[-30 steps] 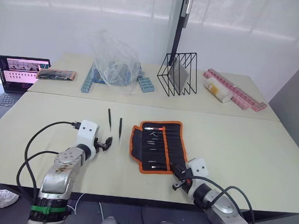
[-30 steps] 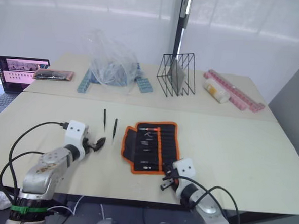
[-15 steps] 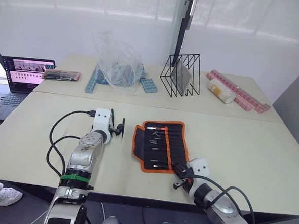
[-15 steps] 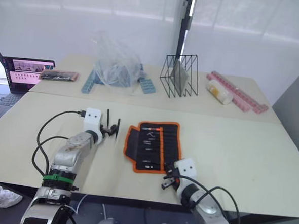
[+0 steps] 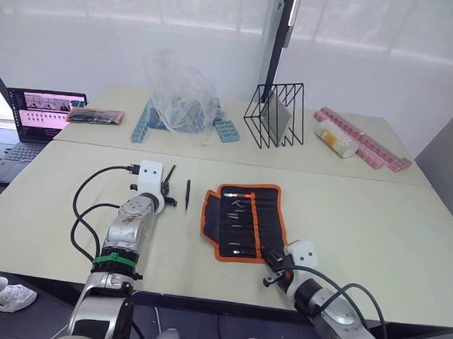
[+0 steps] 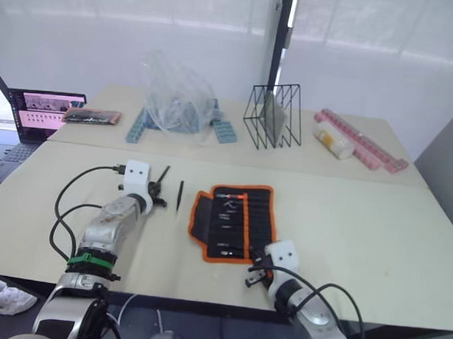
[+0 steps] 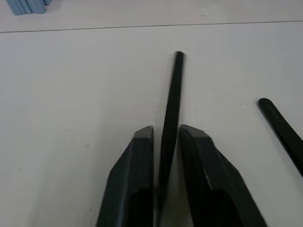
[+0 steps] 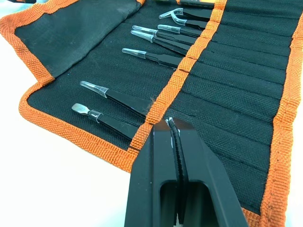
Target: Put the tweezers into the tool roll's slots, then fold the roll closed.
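I see the left gripper (image 7: 166,135) closing on one of the tweezers (image 7: 171,101), its two black fingers (image 7: 137,161) on either side of the slim shaft, whose free end sticks out past the fingertips and seems to be lying on the table (image 5: 377,217), though I can't be sure from this angle. A second pair of tweezers (image 5: 187,194) lies flat on the table just beside it, between the left gripper and the tool roll (image 5: 242,220). The roll lies open near the middle of the table's front half, its orange-bound face up, and several tools with silver tips already sit in the slots (image 8: 156,45). My right gripper (image 8: 174,142) rests at the roll's front edge, near its right corner, with its fingers pressed together on something thin and black; the fingertips meet right over the orange binding. A wire rack (image 5: 274,112) stands towards the table's far edge.
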`<action>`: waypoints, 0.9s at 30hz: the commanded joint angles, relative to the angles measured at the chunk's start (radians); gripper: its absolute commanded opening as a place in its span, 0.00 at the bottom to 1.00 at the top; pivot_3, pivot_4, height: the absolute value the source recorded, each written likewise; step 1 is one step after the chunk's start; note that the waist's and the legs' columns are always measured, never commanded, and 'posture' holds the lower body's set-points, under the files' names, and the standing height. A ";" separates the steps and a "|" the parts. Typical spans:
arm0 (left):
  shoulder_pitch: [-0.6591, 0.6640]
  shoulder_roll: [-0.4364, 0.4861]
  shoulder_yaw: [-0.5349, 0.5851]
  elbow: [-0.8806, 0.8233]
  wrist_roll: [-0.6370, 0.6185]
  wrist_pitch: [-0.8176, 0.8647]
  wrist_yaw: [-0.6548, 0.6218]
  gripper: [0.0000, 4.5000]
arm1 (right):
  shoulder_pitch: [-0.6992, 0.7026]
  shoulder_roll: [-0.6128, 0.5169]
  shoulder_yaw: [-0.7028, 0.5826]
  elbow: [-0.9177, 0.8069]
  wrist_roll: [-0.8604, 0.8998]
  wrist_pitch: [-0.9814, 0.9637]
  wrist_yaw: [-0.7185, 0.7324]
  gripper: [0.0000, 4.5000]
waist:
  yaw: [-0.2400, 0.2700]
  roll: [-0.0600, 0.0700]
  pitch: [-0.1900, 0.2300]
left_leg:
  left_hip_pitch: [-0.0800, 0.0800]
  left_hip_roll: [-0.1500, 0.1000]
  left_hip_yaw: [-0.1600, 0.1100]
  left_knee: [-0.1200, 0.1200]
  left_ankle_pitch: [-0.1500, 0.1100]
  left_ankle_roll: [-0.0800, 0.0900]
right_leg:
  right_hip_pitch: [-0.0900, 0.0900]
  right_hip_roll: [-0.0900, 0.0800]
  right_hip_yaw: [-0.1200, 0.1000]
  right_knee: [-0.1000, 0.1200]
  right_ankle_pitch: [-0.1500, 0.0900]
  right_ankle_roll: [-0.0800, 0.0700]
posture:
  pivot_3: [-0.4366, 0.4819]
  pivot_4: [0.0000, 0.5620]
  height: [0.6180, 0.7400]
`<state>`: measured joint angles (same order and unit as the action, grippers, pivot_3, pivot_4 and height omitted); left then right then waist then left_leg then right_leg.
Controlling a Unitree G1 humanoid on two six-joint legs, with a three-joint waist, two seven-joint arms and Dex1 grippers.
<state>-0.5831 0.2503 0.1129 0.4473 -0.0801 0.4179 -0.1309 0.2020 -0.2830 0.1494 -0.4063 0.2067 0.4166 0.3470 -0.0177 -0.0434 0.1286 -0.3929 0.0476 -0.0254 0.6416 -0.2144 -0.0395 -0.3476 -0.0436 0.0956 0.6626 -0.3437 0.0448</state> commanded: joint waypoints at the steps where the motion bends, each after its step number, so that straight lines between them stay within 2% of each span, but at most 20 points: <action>1: 0.019 -0.005 -0.006 0.032 0.000 0.008 -0.014 0.01 | 0.025 -0.009 -0.006 0.087 -0.037 0.062 -0.035 0.00 | 0.000 0.000 0.000 | 0.000 0.000 0.000 0.000 0.000 0.000 | 0.000 0.000 0.000 0.000 0.000 0.000 | 0.48 0.27 0.71; 9: 0.033 0.064 -0.004 -0.051 0.019 -0.056 -0.051 0.01 | 0.027 -0.007 0.000 0.089 -0.038 0.061 -0.035 0.00 | -0.004 0.000 0.000 | -0.002 0.000 0.000 0.000 0.000 0.000 | 0.000 0.000 0.000 0.000 0.000 0.000 | 0.48 0.27 0.71; 17: 0.054 0.137 -0.024 -0.280 0.013 -0.066 -0.116 0.01 | 0.029 -0.009 0.000 0.093 -0.039 0.057 -0.031 0.00 | -0.005 -0.005 0.006 | -0.010 0.001 -0.001 0.000 0.001 -0.002 | -0.005 0.001 -0.001 0.000 0.002 -0.004 | 0.48 0.27 0.71; 24: 0.100 0.197 -0.074 -0.486 -0.018 -0.035 -0.259 0.01 | 0.023 -0.007 0.005 0.100 -0.040 0.055 -0.029 0.00 | -0.006 -0.003 0.009 | -0.010 0.002 -0.001 0.000 0.001 -0.002 | -0.005 0.001 -0.001 0.000 0.002 -0.004 | 0.48 0.27 0.71; 27: 0.094 0.240 -0.132 -0.560 -0.049 -0.012 -0.390 0.01 | 0.022 -0.008 0.008 0.101 -0.041 0.056 -0.027 0.00 | -0.006 -0.003 0.010 | -0.011 0.002 -0.001 0.000 0.001 -0.002 | -0.005 0.001 -0.001 0.000 0.002 -0.004 | 0.48 0.27 0.71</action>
<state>-0.4702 0.4720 0.0077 -0.0391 -0.1025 0.3976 -0.4520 0.2023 -0.2818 0.1534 -0.4187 0.2068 0.4161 0.3477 -0.0236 -0.0466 0.1386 -0.4035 0.0491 -0.0262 0.6415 -0.2133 -0.0414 -0.3526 -0.0426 0.0945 0.6627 -0.3416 0.0410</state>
